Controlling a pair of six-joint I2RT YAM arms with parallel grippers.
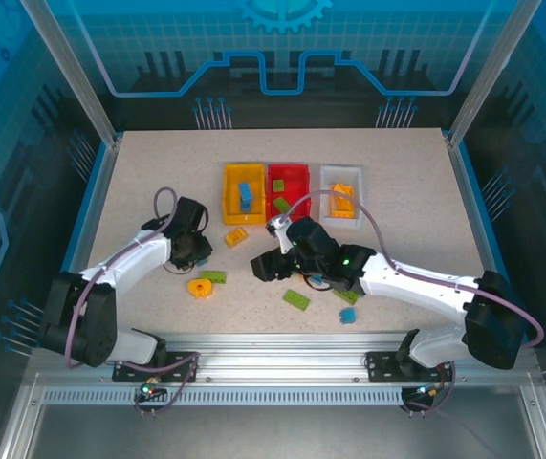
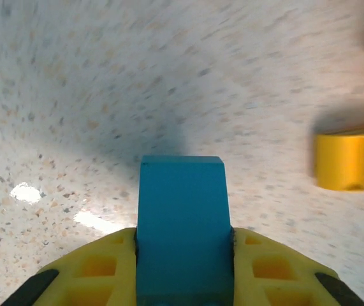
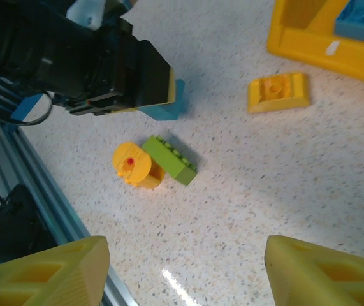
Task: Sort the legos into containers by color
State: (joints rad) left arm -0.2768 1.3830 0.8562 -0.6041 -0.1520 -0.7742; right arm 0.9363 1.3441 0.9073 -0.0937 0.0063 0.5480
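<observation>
Now I have the left gripper (image 2: 182, 255) pinching a blue brick (image 2: 182, 191).
My right gripper (image 3: 185, 264) hangs spread; a green brick (image 3: 172, 159) lies just ahead of it.

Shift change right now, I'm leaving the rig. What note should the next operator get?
Left gripper: shut on a blue brick.
Right gripper: open, empty.
Done: one blue lego in the yellow bin, two green legos in the red bin, orange lego in the white bin.
Left: bin the held brick, then the loose yellow brick, round yellow piece, green bricks and blue piece on the table.
</observation>
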